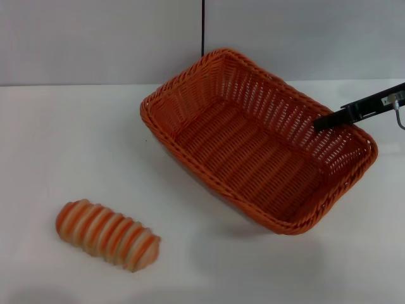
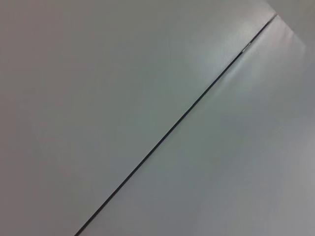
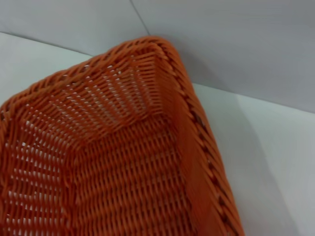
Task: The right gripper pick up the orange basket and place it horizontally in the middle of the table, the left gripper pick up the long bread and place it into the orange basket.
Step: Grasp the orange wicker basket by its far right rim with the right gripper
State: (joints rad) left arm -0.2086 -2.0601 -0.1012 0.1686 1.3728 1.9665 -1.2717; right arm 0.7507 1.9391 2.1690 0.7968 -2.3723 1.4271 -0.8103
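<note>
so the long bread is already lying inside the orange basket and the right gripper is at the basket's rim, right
Not quite. The head view shows the long bread lying on the table, apart from the orange basket, which holds nothing. The rest stands: the right gripper is at the basket's rim.

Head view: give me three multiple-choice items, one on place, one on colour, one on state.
1. Where does the long bread lie?
A. inside the basket
B. on the table, to the robot's left of the basket
C. in a gripper

2. What colour is the basket?
A. orange
B. blue
C. white

3. What does the basket hold?
A. bread
B. two loaves
C. nothing

Answers: 1 B, the loaf rests on bare table apart from the basket. 2 A, orange weave throughout. 3 C, only the right gripper reaches over its rim.
</note>
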